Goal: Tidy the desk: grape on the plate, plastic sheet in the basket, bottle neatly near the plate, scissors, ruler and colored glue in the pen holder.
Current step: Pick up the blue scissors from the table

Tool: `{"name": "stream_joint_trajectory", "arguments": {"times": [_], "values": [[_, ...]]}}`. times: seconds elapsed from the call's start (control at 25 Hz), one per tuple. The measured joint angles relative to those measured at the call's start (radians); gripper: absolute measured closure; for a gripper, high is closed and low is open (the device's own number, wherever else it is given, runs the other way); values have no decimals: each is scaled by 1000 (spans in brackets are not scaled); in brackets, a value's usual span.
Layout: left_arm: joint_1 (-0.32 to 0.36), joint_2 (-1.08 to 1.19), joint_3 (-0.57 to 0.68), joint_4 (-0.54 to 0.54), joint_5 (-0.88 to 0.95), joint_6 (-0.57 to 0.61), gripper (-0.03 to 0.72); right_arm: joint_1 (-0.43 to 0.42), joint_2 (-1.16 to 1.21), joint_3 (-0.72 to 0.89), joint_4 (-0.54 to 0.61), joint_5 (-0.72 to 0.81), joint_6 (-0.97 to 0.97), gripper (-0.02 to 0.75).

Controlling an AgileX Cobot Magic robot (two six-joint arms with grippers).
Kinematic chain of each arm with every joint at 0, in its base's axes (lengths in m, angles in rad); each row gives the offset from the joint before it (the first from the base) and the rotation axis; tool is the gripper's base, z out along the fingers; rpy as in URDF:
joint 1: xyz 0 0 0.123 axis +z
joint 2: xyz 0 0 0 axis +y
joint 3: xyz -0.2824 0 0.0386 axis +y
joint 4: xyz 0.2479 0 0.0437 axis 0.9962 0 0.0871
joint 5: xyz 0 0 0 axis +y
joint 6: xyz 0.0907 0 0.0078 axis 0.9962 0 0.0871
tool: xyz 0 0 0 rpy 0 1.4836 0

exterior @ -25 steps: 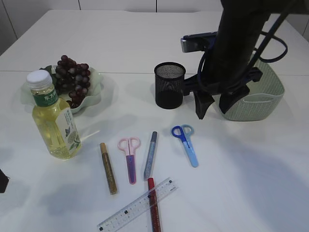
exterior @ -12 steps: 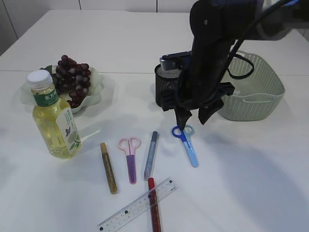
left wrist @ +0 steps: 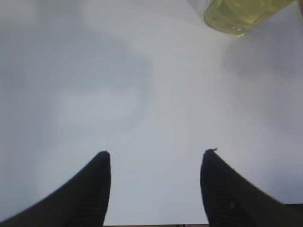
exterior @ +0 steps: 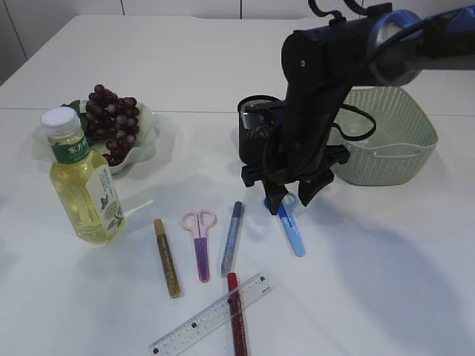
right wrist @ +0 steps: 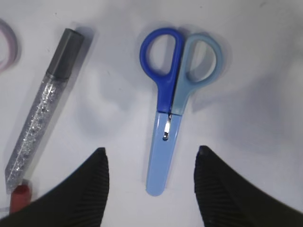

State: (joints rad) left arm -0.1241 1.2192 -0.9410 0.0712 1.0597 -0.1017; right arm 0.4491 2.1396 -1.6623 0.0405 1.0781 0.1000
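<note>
Here, starting at the far left, the bottle of pale yellow drink stands upright with its white cap on, just in front of the pale green plate, and the dark grapes lie heaped on that plate. My left gripper is out of sight in the exterior view; its own camera shows my two dark fingers spread apart above bare white table, holding nothing, with only the bottom of the bottle in the upper right corner of that view. Moving right along the tabletop, a gold glue stick lies flat, then the pink scissors with handles pointing away, then a silver glitter glue stick. Below these a clear ruler lies at a slant, with a red glue stick crossing it. Next come the blue scissors, closed, in a light blue blade cover, flat on the table. My right gripper hangs directly over them, fingers spread wide on either side of the blade end, not touching them as far as I can tell. Behind my right arm stands the black mesh pen holder, partly hidden, and at the far right sits the pale green basket; I cannot make out what lies inside it.
</note>
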Motion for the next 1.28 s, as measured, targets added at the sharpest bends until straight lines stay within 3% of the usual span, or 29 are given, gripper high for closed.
{"name": "stream_joint_trajectory", "arguments": {"times": [1.28], "values": [[0, 34, 0, 0, -20, 0, 253, 0, 96, -20, -32, -86, 40, 288]]}}
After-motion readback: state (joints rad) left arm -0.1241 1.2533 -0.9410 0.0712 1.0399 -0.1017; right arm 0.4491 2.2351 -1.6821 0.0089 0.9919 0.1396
